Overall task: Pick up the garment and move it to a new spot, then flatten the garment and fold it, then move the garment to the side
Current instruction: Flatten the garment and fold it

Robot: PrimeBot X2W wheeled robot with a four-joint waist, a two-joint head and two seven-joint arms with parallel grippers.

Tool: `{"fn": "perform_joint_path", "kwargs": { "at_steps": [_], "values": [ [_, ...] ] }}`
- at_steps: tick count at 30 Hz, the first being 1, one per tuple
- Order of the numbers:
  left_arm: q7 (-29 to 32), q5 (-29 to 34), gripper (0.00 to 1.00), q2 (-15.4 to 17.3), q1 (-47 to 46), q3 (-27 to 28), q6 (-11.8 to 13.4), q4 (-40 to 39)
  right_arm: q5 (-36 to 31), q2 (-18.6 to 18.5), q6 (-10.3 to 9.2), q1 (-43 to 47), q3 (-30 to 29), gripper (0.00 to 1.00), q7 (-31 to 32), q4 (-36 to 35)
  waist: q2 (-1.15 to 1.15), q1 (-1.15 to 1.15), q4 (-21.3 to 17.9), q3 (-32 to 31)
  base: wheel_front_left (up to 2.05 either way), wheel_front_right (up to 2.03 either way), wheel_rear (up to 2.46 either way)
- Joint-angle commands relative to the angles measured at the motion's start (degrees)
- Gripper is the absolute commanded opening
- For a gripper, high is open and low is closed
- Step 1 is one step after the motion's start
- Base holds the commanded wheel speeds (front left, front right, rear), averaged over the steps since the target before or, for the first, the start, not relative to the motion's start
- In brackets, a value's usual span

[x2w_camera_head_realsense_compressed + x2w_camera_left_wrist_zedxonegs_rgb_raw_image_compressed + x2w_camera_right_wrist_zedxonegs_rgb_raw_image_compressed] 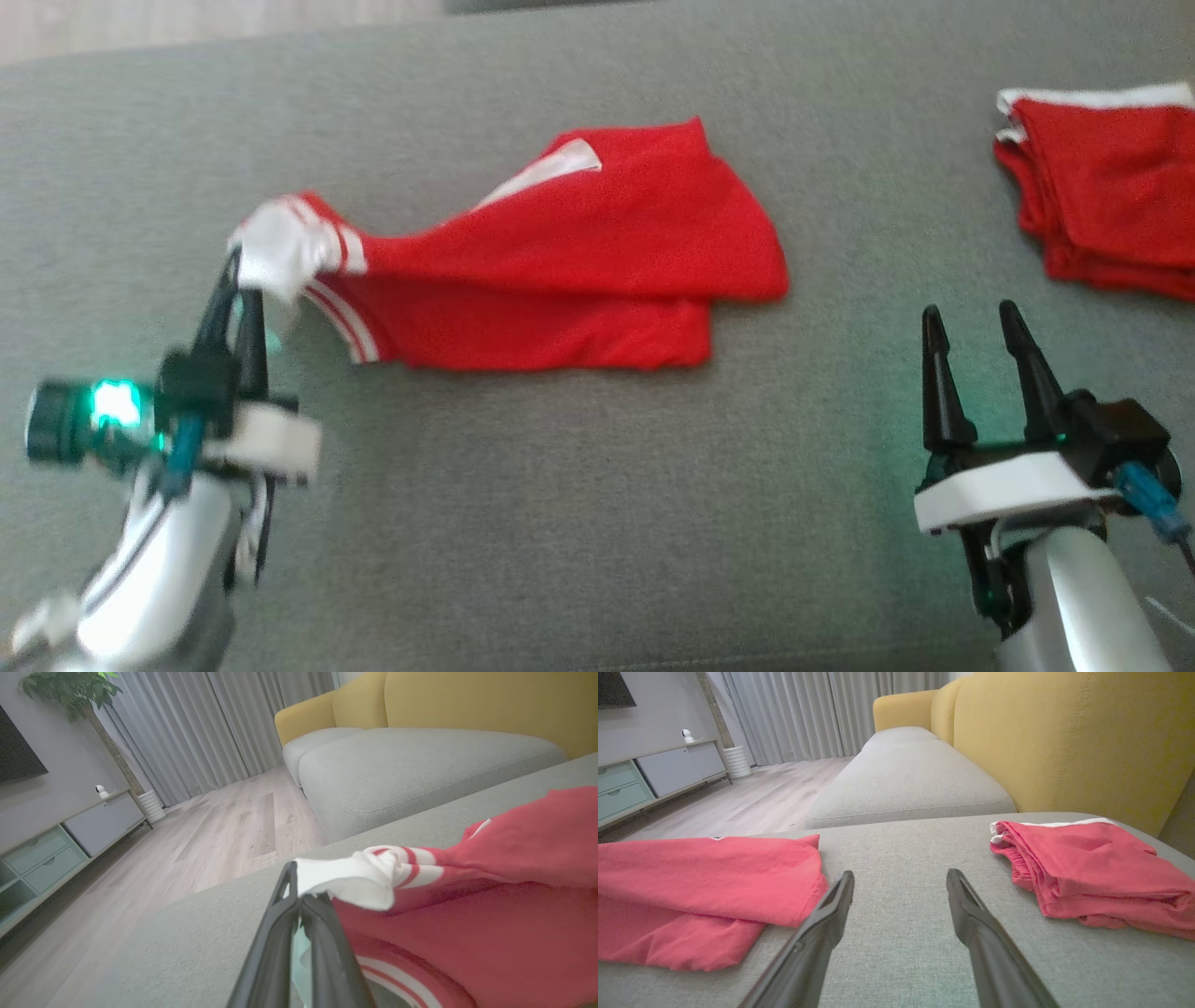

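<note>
My left gripper [243,289] clamps the white cuff [280,245] of the red garment [579,261], which lies on the grey cushion [560,513], left of the folded red pile [1111,187]. My right gripper [971,317] (wide, empty) hovers near that pile.

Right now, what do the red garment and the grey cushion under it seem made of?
The red garment looks like thin knit cloth, matte: it drapes and wrinkles softly. The grey cushion seems woven upholstery fabric, matte: a fine weave grain shows.
</note>
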Motion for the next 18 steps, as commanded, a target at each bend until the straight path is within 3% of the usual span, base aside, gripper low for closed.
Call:
{"fn": "perform_joint_path", "kwargs": {
  "at_steps": [1, 8, 14, 18],
  "values": [
    [0.54, -0.07, 0.0, 3.2, 0.66, 2.75, 1.29, -3.72, -0.01, -0.28, 0.42, 0.58, 1.01, 1.0, -0.37, -1.44, 0.0, 0.0, 1.9, -2.04, 0.0, 0.0, 0.0],
    [3.73, -1.56, 0.0, 4.61, 10.01, 2.59, 3.93, -13.32, -0.12, -0.28, 0.42, 1.96, 0.75, 1.0, 0.09, -1.15, 0.0, 0.0, 3.54, -4.34, 0.0, 0.0, 0.0],
    [4.3, -3.98, 0.0, 1.25, 15.1, 0.51, 4.16, -12.14, -0.05, -0.28, 0.42, 2.52, 1.88, 1.0, 0.57, -1.18, 0.0, 0.0, 3.37, -5.36, 0.0, 0.0, 0.0],
    [3.26, -5.59, 0.0, -1.68, 16.58, -1.22, 2.73, -7.94, -0.18, -0.28, 0.42, 2.81, 2.52, 1.0, 0.83, -1.34, 0.0, 0.0, 2.8, -5.59, 0.0, 0.0, 0.0]
  ]
}}
